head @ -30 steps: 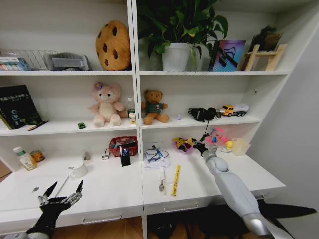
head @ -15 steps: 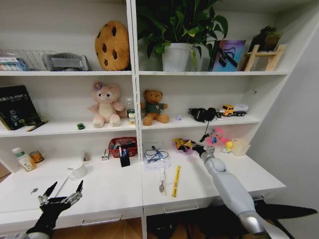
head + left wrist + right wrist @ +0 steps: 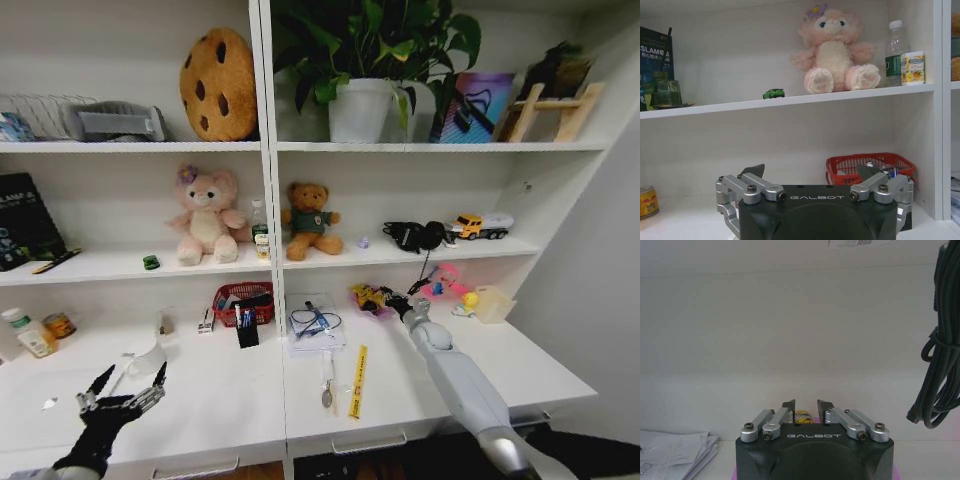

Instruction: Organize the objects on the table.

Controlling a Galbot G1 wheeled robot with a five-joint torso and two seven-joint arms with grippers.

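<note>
Grey-shelled right arm (image 3: 462, 385), black left gripper (image 3: 127, 385), silver screwed finger links, white GALBOT lettering

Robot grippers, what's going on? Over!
Left gripper open, hovering over desk's front left. Right gripper nearly shut around something yellow at colorful toy pile. Yellow ruler untouched. Black cable dangling close.

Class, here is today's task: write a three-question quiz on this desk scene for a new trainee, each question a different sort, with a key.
1. True or false: the yellow ruler lies flat on the table.
2. The left hand is: A open and empty; B shut on a mug; C shut on a pen.
3. What colour is the basket at the back of the table?
Key: 1 true; 2 A; 3 red.
</note>
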